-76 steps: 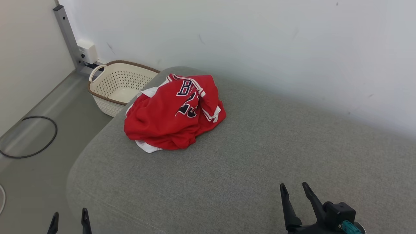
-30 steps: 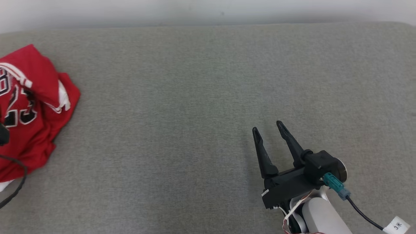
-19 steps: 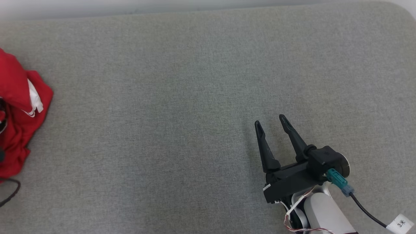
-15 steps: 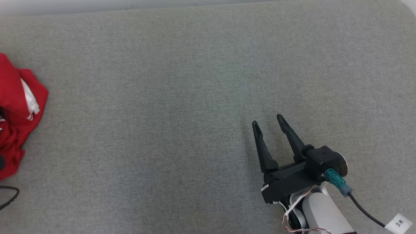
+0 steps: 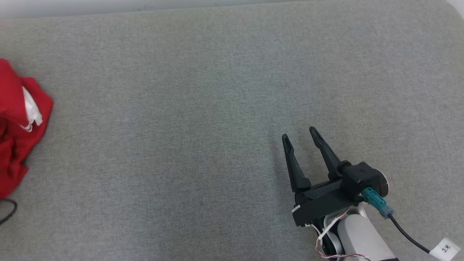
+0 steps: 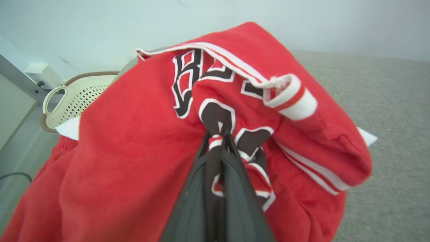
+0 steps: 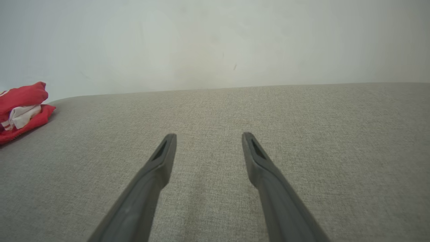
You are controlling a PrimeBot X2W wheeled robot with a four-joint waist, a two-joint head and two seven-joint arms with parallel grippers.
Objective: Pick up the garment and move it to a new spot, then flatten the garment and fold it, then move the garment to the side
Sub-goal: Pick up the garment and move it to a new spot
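The garment (image 6: 134, 141) is a crumpled red jersey with white trim and black lettering. In the left wrist view my left gripper (image 6: 220, 134) is shut on a fold of the garment by the black numerals. The head view catches the garment (image 5: 14, 123) at its far left edge, on the grey cushion (image 5: 203, 108). My right gripper (image 5: 298, 133) stands open over bare cushion at the lower right, far from the cloth. The right wrist view shows the same open fingers (image 7: 164, 151) with nothing between them and the garment (image 7: 20, 107) far to the left.
A cream perforated basket (image 6: 74, 101) with a brown rim stands past the cushion's end, behind the garment. A pale wall (image 7: 215, 40) runs along the cushion's far edge. A dark cable (image 5: 7, 212) loops at the left edge of the head view.
The head camera swung right, sending the garment to the frame's left edge. My left gripper, open before, has shut on the garment. The right gripper has shifted sideways, still open.
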